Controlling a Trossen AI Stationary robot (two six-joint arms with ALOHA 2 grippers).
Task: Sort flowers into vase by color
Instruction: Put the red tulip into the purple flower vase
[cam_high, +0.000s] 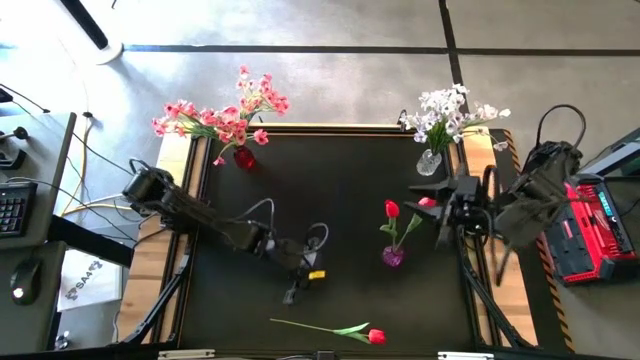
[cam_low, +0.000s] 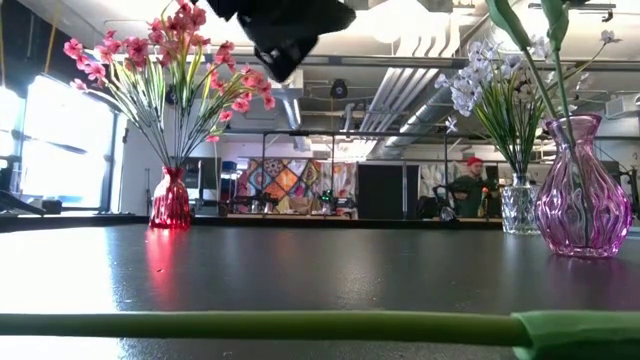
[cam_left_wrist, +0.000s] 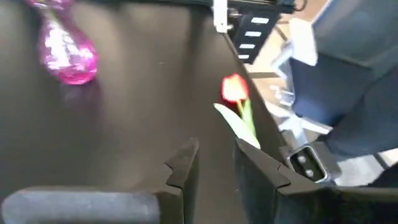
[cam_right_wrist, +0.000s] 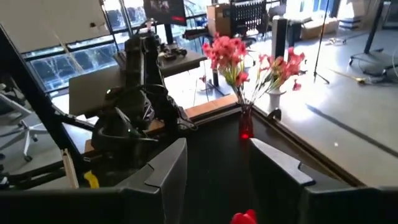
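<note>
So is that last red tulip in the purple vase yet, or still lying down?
Still lying flat: the red tulip rests on the table's near edge, apart from the purple vase.

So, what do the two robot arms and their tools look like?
Both arms are dark and jointed. The left arm carries a pale looped cable near its wrist and a yellow tag by the left tool. The right arm has black cables looping above it, and its right tool is dark too. In both wrist views, each tool has two dark, flat, angular fingers.
</note>
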